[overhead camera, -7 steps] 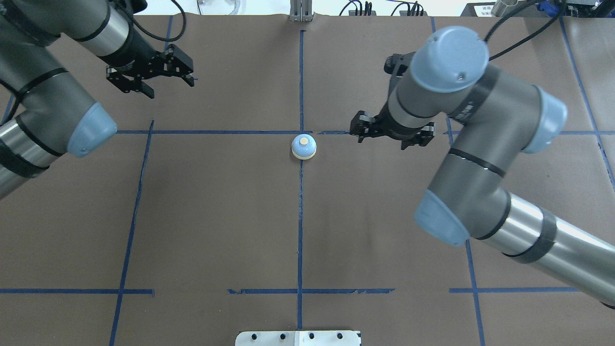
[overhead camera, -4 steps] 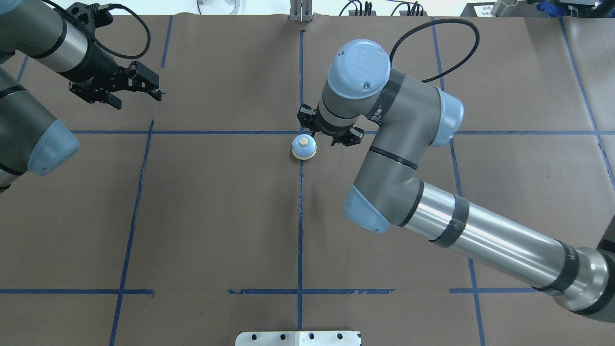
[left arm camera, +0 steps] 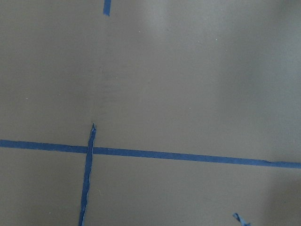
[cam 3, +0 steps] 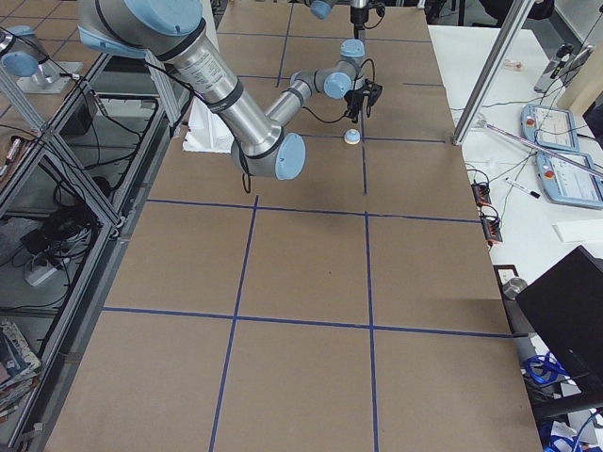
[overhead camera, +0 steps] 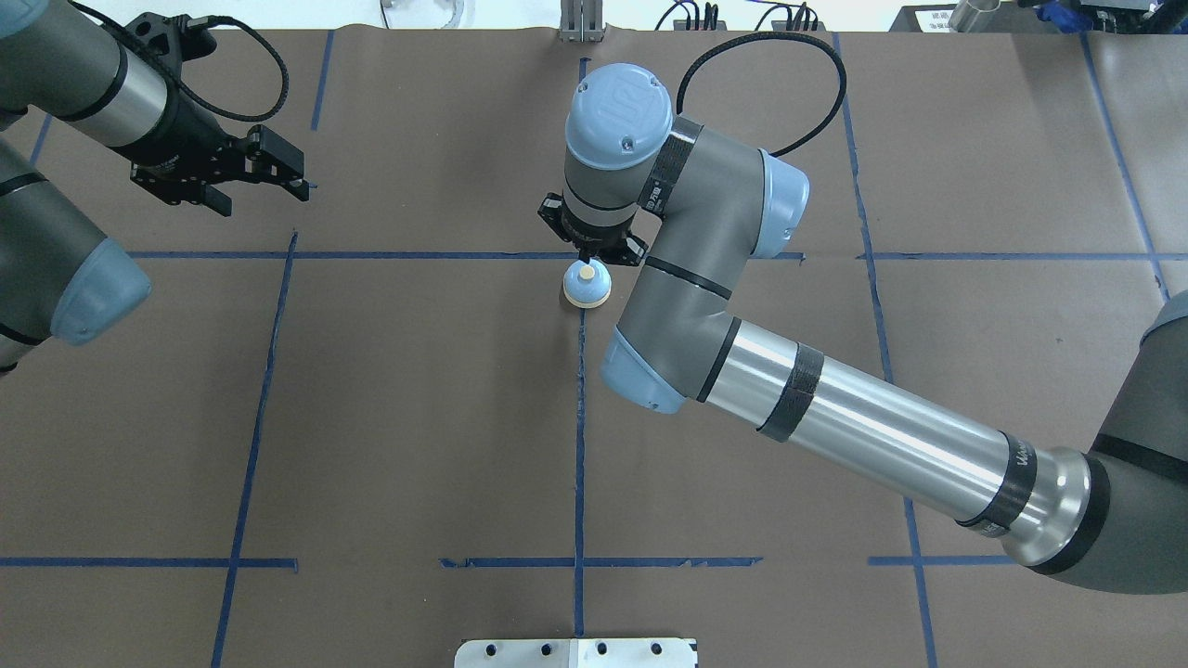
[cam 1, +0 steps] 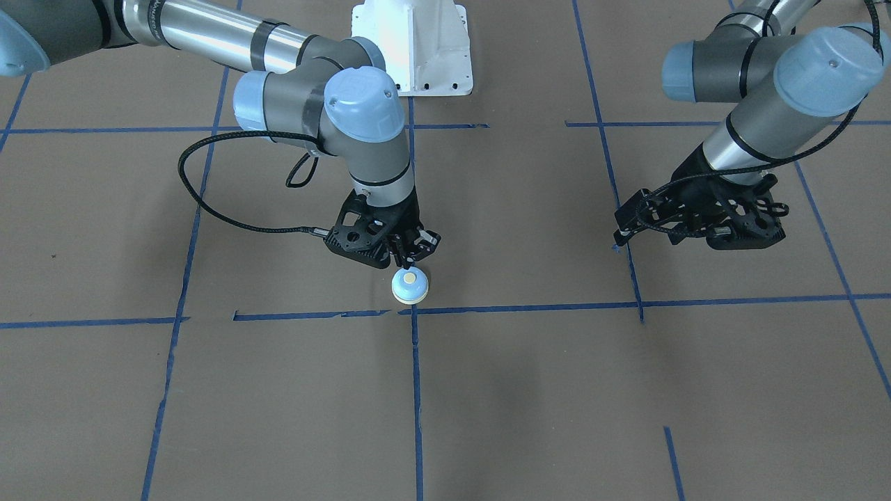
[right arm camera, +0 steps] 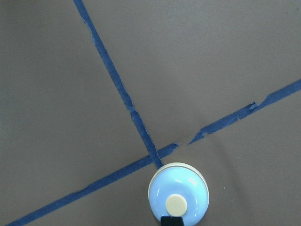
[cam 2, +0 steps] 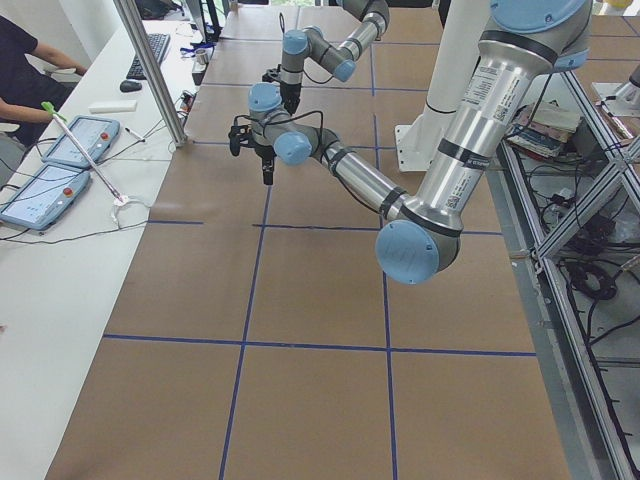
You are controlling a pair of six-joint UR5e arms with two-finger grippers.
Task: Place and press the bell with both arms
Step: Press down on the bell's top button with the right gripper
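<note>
bell sits just below the right end effector, whose jaws are together.

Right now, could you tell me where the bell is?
In the overhead view the bell sits mid-table at the blue tape crossing, just beneath the right gripper.

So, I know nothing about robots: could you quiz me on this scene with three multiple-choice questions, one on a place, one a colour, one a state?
1. Where does the bell stand? A) in a tray B) where blue tape lines cross C) at the table's edge
2. What colour is its button? A) red B) cream C) black
3. How is the bell now? A) upright on the table B) upside down C) lifted in a gripper
Answers: 1 B, the lines meet at its rim; 2 B, the wrist view shows cream; 3 A, dome up, unheld under the right gripper.
</note>
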